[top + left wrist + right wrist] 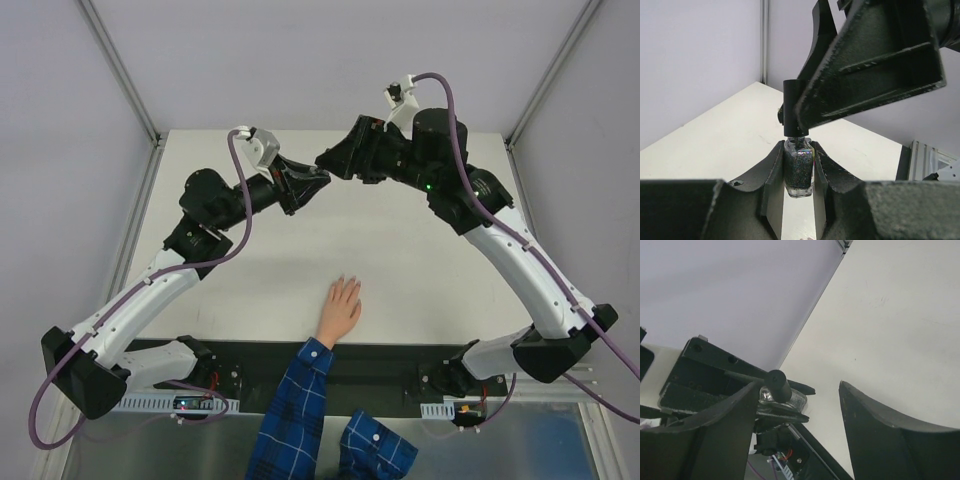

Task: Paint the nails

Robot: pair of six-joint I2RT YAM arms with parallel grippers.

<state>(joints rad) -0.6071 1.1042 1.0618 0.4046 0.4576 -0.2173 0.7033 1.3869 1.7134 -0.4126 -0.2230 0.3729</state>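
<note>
While the bottle (799,172) of dark glitter polish sits capped above the far half of the table (450,290), no paint has reached a nail, as far as can be judged.

Item, left gripper (799,167): clenched on the bottle's glass body, holding it upright off the table.
Item, right gripper (799,387): jaws parted wide, grasping nothing; one finger lies beside the black cap (779,385), the other stands well apart from it.
Item, cap: appears seated on the bottle neck; the brush is not in view.
Item, hand (340,310): a person's, in a blue plaid sleeve (295,400), laid flat near the table's near edge, fingers pointing away from the arms' bases.
Item, nails (345,283): at those fingertips, well apart from both grippers; too small to tell their colour.

Outstanding, by judgement: grip and remove the cap, carry the brush to the hand, coat every nail.
</note>
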